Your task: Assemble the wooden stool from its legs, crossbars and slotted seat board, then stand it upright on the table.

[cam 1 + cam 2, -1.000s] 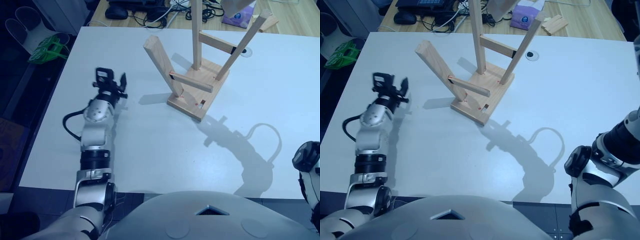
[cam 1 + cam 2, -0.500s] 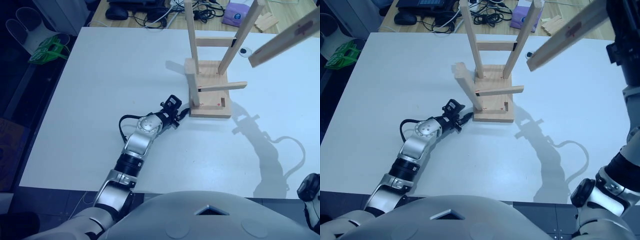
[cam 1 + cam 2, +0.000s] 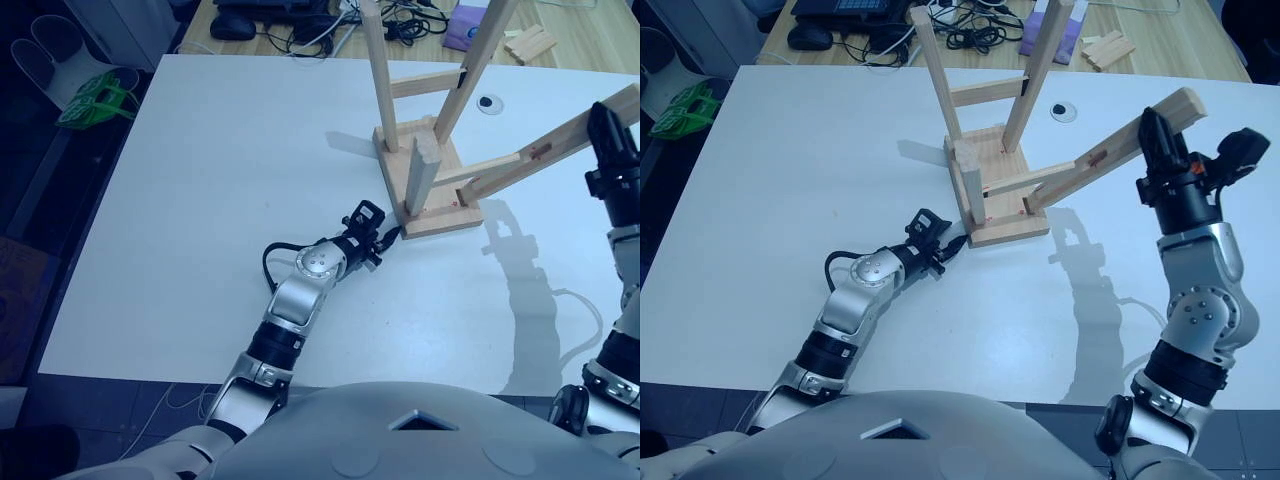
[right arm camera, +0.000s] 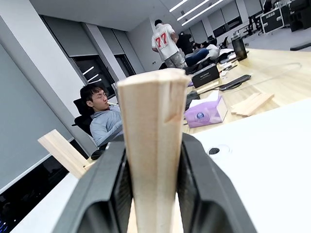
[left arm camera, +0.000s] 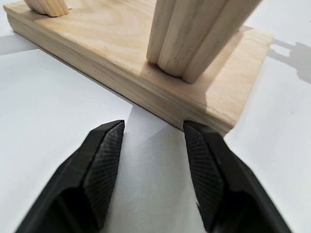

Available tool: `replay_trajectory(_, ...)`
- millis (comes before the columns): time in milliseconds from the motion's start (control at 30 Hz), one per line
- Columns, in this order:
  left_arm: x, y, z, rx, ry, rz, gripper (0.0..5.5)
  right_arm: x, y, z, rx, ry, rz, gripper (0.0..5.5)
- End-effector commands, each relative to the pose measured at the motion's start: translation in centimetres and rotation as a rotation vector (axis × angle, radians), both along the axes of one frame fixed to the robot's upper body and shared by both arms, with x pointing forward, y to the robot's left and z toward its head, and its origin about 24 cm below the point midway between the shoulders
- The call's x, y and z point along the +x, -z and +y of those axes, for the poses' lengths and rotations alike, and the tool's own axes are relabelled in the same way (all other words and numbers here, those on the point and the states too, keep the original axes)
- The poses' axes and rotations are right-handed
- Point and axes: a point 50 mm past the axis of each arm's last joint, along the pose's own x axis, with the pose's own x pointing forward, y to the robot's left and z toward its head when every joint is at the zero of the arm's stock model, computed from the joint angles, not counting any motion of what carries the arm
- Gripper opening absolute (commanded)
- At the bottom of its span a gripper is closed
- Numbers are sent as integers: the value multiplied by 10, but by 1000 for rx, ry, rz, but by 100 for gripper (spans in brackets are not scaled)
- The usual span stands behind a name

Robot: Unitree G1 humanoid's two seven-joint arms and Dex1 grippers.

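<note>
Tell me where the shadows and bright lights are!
Left eye view: an arm-shaped shadow lies on the table, right of the stool. Left wrist view: the seat casts a grey band on the table, between the open left end effector's fingers. Right wrist view: ceiling lights shine in strips far behind the leg.
</note>
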Motion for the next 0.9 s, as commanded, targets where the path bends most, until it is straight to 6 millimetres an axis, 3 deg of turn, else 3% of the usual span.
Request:
replay_trajectory(33,2,0,4,18,-29,-4,225,-4,5,2,-32,-17,16,103)
replay_trajectory(167,5,0,8,35,-38,-14,225,-1,4,1,-66,-19,0,103)
replay_trajectory(300,6,-1,9,29,-42,-12,225,4,1,-12,-86,11,-11,103)
replay_trajectory(433,5,-1,8,32,-31,-11,225,4,12,-14,-81,26,16,103)
replay_trajectory(900,5,-1,6,33,-13,-15,225,8,18,18,-152,-120,58,103)
